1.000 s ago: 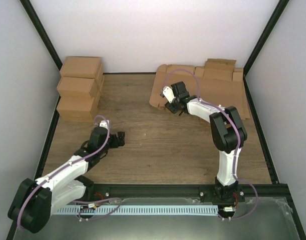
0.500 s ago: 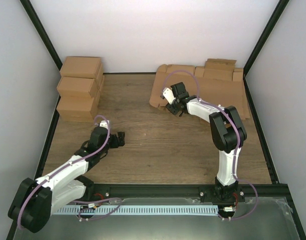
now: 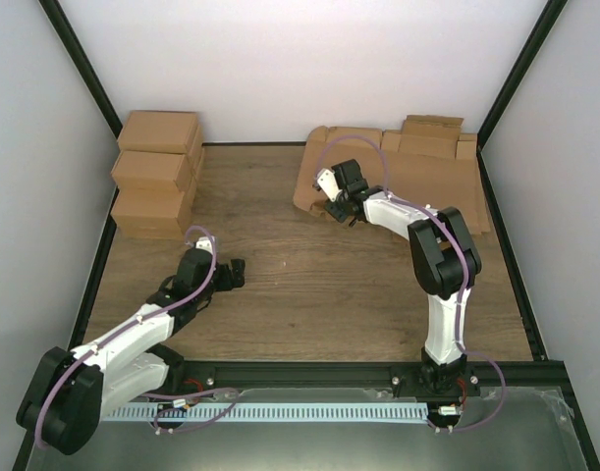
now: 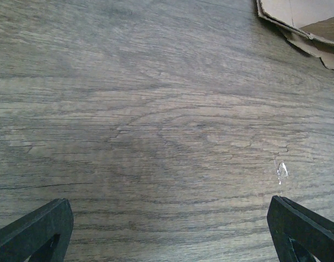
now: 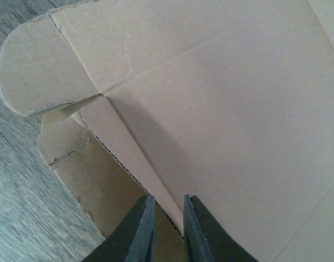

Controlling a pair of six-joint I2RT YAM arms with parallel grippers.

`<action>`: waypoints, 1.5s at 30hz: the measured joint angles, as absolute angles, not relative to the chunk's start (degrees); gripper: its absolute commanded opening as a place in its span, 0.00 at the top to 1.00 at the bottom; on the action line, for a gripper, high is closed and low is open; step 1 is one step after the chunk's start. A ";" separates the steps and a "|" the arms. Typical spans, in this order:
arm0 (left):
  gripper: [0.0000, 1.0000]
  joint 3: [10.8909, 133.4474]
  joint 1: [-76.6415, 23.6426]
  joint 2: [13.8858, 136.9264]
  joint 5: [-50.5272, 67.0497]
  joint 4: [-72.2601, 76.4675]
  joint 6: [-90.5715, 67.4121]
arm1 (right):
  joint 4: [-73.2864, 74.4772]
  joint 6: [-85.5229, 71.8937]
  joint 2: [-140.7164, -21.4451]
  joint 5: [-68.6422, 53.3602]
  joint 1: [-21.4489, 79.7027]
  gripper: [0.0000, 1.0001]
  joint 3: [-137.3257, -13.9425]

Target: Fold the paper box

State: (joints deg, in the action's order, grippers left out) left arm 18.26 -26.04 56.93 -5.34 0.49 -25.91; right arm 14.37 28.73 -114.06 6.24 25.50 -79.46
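right fingers (image 5: 147, 221) pinch an edge of the flat brown cardboard box blank (image 5: 227, 109) at the far-right corner of the counter (image 3: 300, 280) to free it; left fingers (image 4: 306, 232) wait wide open.

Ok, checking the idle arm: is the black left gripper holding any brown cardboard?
No, the left gripper stands open over brown wood-grain tabletop, nothing between its fingers.
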 measured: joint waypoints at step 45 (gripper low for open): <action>0.00 18.26 -26.04 56.88 -5.96 0.47 -25.98 | 21.10 30.61 -93.76 22.44 24.27 0.99 -85.21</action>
